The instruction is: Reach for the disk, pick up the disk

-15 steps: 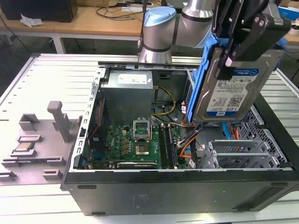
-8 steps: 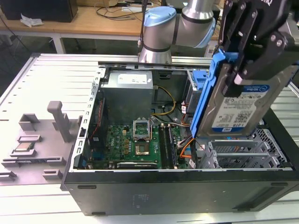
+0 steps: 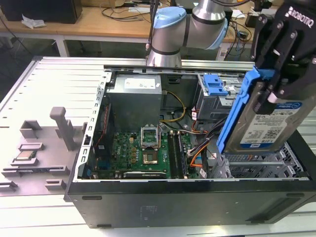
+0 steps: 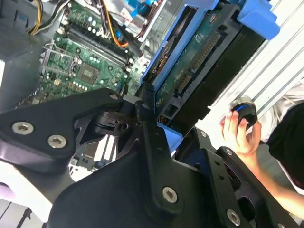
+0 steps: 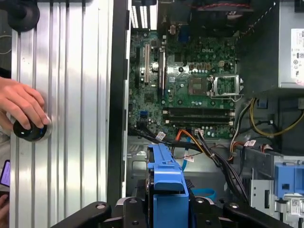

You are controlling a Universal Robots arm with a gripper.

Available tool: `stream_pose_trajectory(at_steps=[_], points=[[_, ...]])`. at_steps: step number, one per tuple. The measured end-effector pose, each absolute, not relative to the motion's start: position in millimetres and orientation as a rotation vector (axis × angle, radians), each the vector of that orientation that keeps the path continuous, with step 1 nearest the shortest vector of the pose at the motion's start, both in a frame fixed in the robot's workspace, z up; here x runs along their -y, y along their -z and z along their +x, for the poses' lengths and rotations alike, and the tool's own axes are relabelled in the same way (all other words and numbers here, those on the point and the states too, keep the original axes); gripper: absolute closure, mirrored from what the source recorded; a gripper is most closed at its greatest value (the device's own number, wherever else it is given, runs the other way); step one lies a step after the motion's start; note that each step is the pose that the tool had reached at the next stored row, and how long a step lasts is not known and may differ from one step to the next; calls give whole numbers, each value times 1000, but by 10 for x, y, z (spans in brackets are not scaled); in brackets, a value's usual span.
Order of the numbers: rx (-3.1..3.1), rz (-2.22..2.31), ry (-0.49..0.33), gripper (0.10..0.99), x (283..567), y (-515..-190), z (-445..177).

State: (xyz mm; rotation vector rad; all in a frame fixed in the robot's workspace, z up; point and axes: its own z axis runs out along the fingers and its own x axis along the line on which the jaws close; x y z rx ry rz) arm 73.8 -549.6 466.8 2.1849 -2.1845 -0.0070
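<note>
Disk [image 3: 266, 126], a flat silver-grey rectangular hard drive with a white-and-blue label and blue plastic rails, hangs tilted in the air above the open black computer case [image 3: 187, 197], at the exterior view's right. The black gripper [image 3: 276, 91] is clenched on its upper end, one finger pressed against the labelled face, and the drive touches nothing else. Below lies the green motherboard [image 3: 143, 153] with its empty metal processor socket [image 3: 149, 137]. In the second wrist view the drive's green circuit-board underside [image 4: 199, 61] faces the camera. In the first wrist view a person's hand [image 5: 21, 102] rests on a round black knob [image 5: 31, 130] on the ribbed aluminium table [image 5: 76, 95] beside the case.
</note>
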Motion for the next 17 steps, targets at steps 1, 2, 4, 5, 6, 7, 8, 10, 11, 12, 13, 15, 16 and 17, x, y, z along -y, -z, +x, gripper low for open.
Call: stream_pose_trajectory(at_steps=[1, 2, 4, 5, 6, 7, 8, 10, 11, 12, 13, 15, 16, 17], points=[[2189, 2180, 7, 718, 5496, -4640, 770], [2193, 2176, 7, 718, 5496, -4623, 790], [2201, 2168, 8, 718, 5496, -4586, 840], [2208, 2161, 9, 718, 5496, -4555, 908], [2211, 2157, 10, 718, 5496, -4541, 924], [2213, 2154, 10, 718, 5496, -4528, 933], [2214, 2152, 11, 718, 5495, -4513, 942], [2217, 2149, 11, 718, 5495, -4498, 945], [2217, 2149, 11, 718, 5495, -4497, 944], [2217, 2149, 11, 718, 5495, -4497, 945], [2217, 2149, 11, 718, 5495, -4496, 945], [2217, 2149, 11, 718, 5495, -4496, 945], [2217, 2149, 11, 718, 5495, -4495, 945], [2217, 2149, 11, 718, 5495, -4495, 945]])
